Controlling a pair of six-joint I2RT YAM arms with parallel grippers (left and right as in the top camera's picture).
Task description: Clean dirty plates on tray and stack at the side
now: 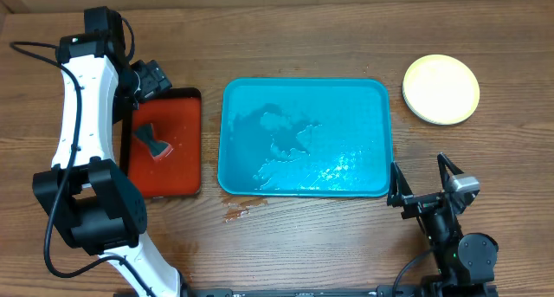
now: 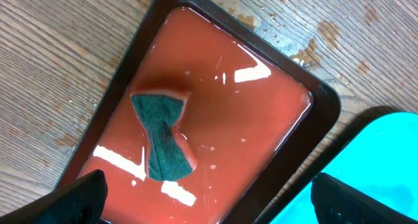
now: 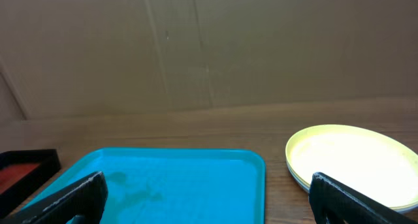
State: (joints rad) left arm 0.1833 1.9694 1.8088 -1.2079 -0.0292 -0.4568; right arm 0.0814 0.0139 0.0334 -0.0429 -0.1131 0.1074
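The turquoise tray (image 1: 305,96) lies mid-table, wet, with no plates on it; it also shows in the right wrist view (image 3: 196,178) and at the corner of the left wrist view (image 2: 385,152). The plates (image 1: 441,89) sit stacked at the far right, pale yellow-green on top, also seen in the right wrist view (image 3: 353,159). My left gripper (image 1: 149,79) is open and empty above the red tray; its fingertips frame the left wrist view (image 2: 209,201). My right gripper (image 1: 424,197) is open and empty at the tray's front right corner, shown in its wrist view (image 3: 209,198).
A red tray with a black rim (image 1: 186,171) lies left of the turquoise tray, wet, holding a green-and-pink sponge (image 1: 153,142), also in the left wrist view (image 2: 162,136). Water drops (image 1: 235,212) lie on the wood in front of the turquoise tray.
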